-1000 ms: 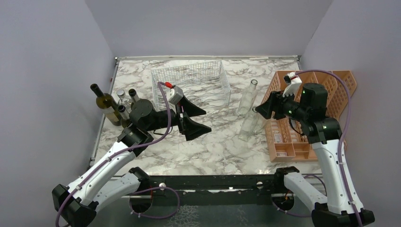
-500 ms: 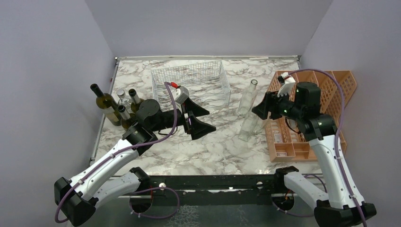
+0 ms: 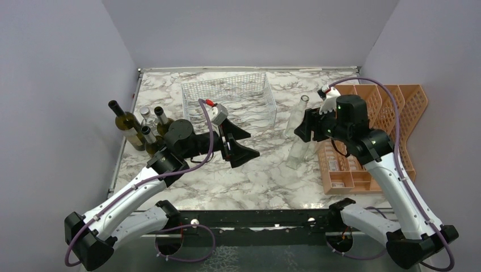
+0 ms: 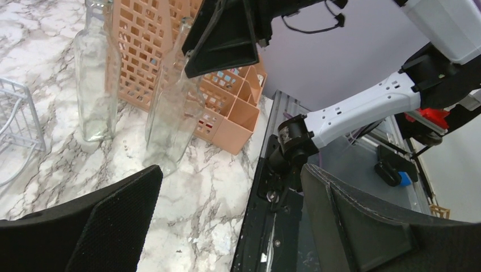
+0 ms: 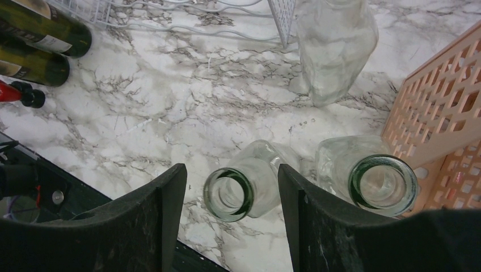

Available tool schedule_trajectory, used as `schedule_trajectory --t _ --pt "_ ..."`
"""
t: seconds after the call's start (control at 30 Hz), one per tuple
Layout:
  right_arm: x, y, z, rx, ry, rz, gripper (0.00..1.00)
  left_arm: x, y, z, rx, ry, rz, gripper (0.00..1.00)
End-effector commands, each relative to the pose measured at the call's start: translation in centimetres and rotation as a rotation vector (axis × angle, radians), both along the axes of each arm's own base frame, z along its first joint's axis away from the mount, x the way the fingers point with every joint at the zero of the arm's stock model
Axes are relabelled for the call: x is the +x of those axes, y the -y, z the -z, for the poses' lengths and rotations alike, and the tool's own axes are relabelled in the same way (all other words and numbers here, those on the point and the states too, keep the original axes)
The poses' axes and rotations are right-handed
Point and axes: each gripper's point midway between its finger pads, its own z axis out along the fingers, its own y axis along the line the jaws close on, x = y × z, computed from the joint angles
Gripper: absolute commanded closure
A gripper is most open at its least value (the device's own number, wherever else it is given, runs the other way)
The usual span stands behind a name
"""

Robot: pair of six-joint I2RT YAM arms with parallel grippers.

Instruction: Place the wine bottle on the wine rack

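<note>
The wine rack [image 3: 228, 101], a white wire-mesh basket, lies at the back middle of the marble table; a corner of the rack [image 4: 20, 122] shows in the left wrist view. Clear glass wine bottles stand right of it. My right gripper [image 3: 303, 128] hovers open over the near clear bottle [image 3: 297, 152]. In the right wrist view that bottle's mouth [image 5: 228, 194] sits between the fingers of the right gripper [image 5: 231, 173], with gaps on both sides. A second bottle mouth [image 5: 383, 184] is just outside the right finger. My left gripper [image 3: 249, 144] hangs open and empty mid-table.
A taller clear bottle [image 3: 299, 115] stands behind. Several dark bottles [image 3: 127, 129] are grouped at the left edge. An orange perforated divider tray [image 3: 371, 107] fills the right side, close behind the right gripper.
My right arm has moved slightly left by the clear bottles. The left arm shifted slightly right at first, then stayed put.
</note>
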Motion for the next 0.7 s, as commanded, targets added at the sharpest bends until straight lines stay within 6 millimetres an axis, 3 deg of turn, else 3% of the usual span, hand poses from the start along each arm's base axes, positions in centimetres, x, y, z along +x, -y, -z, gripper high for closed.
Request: schedule_trajectory --t 0.0,0.67 --pt "0.5 0.6 -1.4 -0.049 0.037 0.071 0.36 0.3 -1.0 -0.7 0.020 0.053 -0.058 0.02" --pt "0.0 0.1 1.4 -0.267 0.029 0.115 0.42 1.2 -1.8 0.3 0.059 0.052 -0.131 0.01"
